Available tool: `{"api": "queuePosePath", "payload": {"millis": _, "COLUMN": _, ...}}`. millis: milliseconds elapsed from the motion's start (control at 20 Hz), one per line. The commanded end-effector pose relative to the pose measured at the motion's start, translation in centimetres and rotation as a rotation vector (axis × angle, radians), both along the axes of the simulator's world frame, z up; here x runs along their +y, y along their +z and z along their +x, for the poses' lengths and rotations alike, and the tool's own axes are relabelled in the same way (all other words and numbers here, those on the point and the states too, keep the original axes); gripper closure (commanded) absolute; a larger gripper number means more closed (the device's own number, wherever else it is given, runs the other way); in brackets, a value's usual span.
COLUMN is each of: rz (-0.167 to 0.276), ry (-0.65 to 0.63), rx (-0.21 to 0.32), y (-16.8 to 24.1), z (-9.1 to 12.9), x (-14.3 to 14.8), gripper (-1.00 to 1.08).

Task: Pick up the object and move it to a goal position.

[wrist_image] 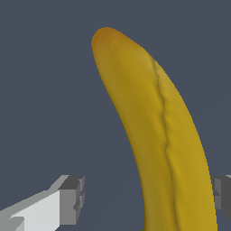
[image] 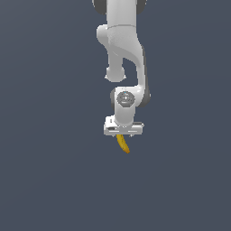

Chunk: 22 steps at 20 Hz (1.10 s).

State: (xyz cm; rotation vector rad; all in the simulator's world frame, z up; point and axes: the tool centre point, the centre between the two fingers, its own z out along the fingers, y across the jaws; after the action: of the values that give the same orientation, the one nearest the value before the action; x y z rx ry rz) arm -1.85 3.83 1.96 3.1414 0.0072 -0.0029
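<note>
Wrist view, nearest: two grey finger pads (wrist_image: pixel 72 198) are seen at either edge of the frame, with the banana (wrist_image: pixel 158 135) between them. One pad is shown well clear of the fruit, a strip of background visible in the gap; the other sits just beside the fruit's edge, and contact there cannot be confirmed. The jaws are thus seen part-open; whether the fruit is truly clamped cannot be told.

Banana, surface detail recorded in this view only: yellow skin, a darker lengthwise ridge or seam running along the body, an orange-brown tint at the rounded far tip, a gentle curve.

Exterior view, farther: the lower part of the white arm (image: pixel 122 49) is shown, reaching down from the upper edge. The gripper (image: pixel 122 133) is seen as a white crossbar; its fingers are too small to be made out. The banana (image: pixel 123 144) hangs just beneath it, its tip angled toward the exterior view's right.

Background: plain dark blue-grey throughout.
</note>
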Motion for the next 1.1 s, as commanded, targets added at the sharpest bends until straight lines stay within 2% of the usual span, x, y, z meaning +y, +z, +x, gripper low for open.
{"api": "queuePosePath", "payload": {"millis": 0, "rz": 0.0, "ry": 0.0, "rx": -0.001, "y": -0.1, "z": 0.1, "x": 0.0, "gripper": 1.08}}
{"api": "queuePosePath", "payload": {"millis": 650, "rz": -0.001, "ry": -0.002, "rx": -0.001, "y": 0.1, "z": -0.1, "x": -0.5, "gripper": 1.08}}
{"api": "queuePosePath", "payload": {"millis": 1050, "rz": -0.001, "ry": -0.002, "rx": -0.001, "y": 2.1, "z": -1.4, "x": -4.2, "gripper": 1.08}}
